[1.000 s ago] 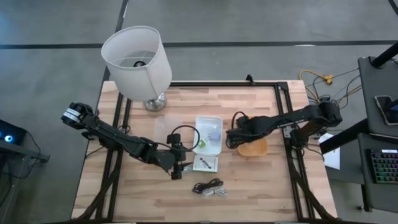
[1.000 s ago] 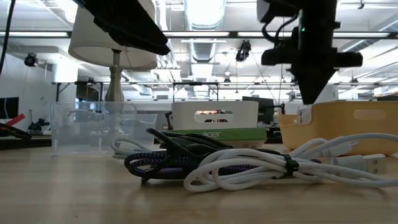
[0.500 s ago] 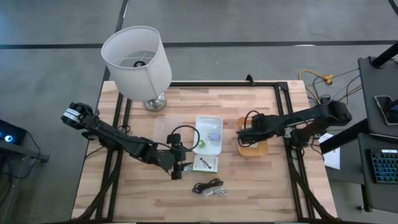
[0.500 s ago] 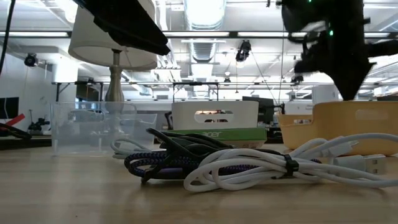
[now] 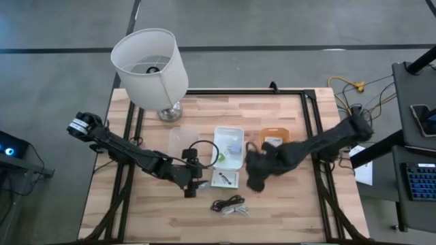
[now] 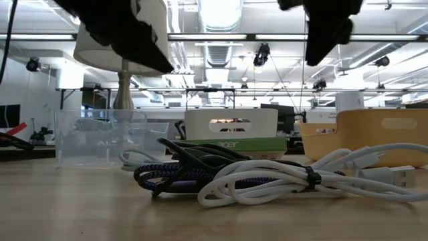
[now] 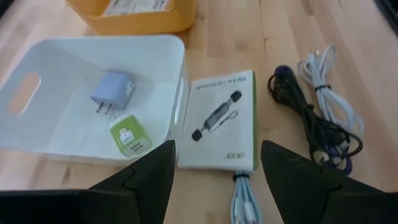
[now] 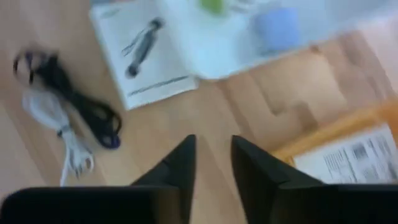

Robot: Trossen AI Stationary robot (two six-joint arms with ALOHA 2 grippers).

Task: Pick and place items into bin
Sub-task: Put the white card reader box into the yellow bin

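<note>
A white bin (image 5: 228,155) holds a grey-blue cube (image 7: 112,93) and a small green piece (image 7: 129,135). To its right, a yellow bin (image 5: 276,162) holds a white packet with dark print (image 5: 274,141). A white flat packet with dark print (image 5: 224,178) lies flat on the table in front of the white bin. My left gripper (image 7: 214,177) is open and empty, hovering at that packet's near-left side. My right gripper (image 8: 213,165) is open and empty above bare table, to the right of the packet (image 8: 143,50) and in front of the yellow bin.
A bundle of dark and white cables (image 5: 230,206) lies near the front edge. A clear container (image 5: 182,141) stands left of the white bin. A white-shaded lamp (image 5: 150,61) stands at the far left. Bare wood lies at the near right.
My right gripper was over the yellow bin. It has then gone toward the table's near edge and left, ending beside the flat packet. The yellow bin is now partly uncovered and shows a white packet inside.
</note>
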